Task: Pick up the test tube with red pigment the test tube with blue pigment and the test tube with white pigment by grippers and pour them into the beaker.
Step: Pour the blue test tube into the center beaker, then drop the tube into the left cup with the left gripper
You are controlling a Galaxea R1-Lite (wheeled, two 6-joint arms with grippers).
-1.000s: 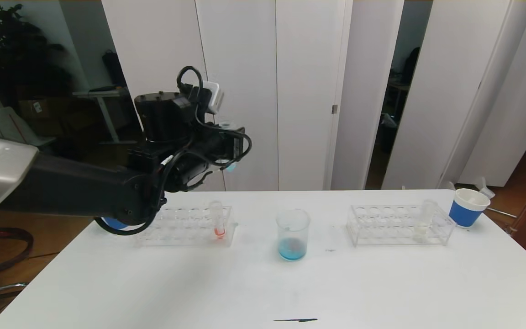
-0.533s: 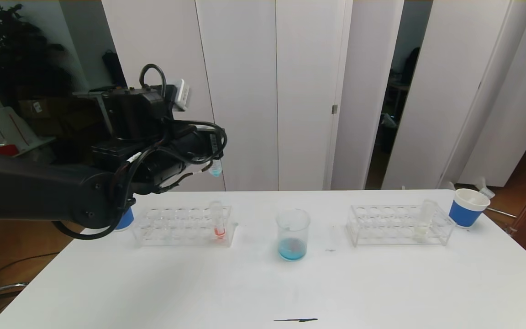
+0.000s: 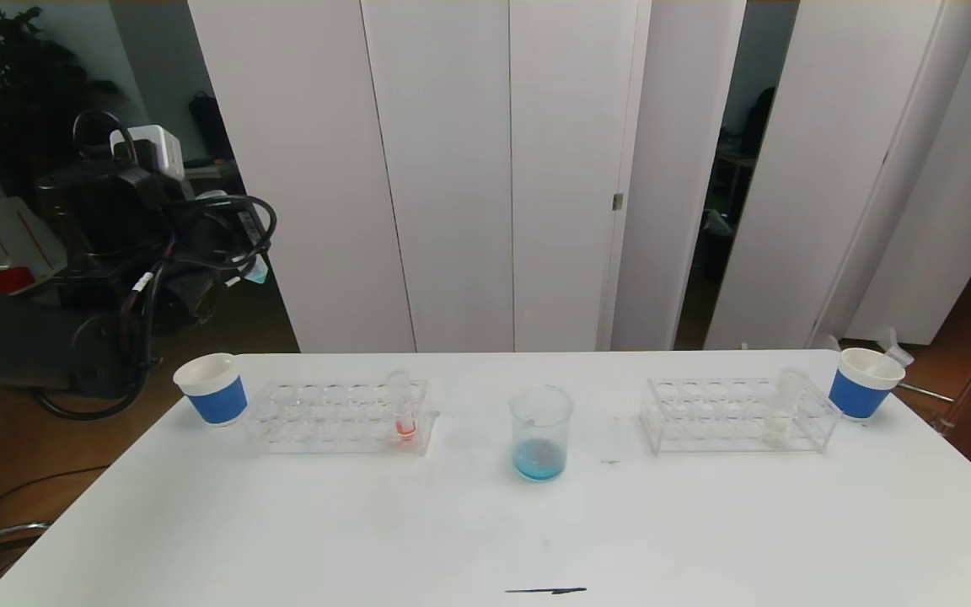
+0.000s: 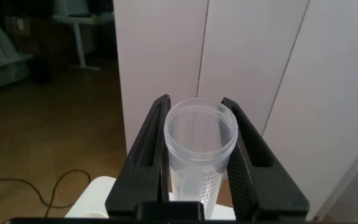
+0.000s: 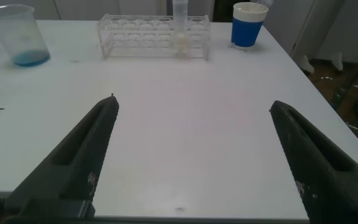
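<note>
Two grippers, three tubes, one beaker (image 3: 540,432).

Left of the beaker: left gripper (image 4: 199,155) raised off the tabletop (image 3: 485,539) edge, above a paper cup (image 3: 211,388), clamped on the blue tube (image 3: 256,271), now nearly drained. Red tube (image 3: 402,406) upright in the left rack (image 3: 342,415).

Beaker: blue liquid at the bottom.

Right of the beaker: white tube (image 3: 780,403) in the right rack (image 3: 734,415). Right gripper (image 5: 191,155) low over the near tabletop, jaws wide apart, empty.

Risk: tilting the held tube could drip blue onto the tabletop.
</note>
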